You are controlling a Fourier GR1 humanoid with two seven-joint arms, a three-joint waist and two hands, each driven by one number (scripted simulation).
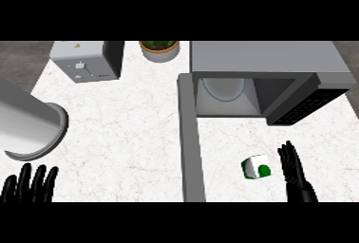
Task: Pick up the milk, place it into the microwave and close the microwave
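Right robot hand (294, 170), fingers straight, edge-on just beside milk (256, 167)

The marble counter (126, 142) bears a toaster (88, 61), potted plant (160, 50), open microwave (270, 59) and milk carton (256, 167).

milk (257, 167): white-green carton, tilted, on counter | microwave (270, 76): open

No legible text, brand or number found. The small white-and-green milk carton (256, 167) shows green patches only, with no lettering readable. The grey box-shaped metal toaster (85, 61) carries a small yellow mark on top, too small to read.
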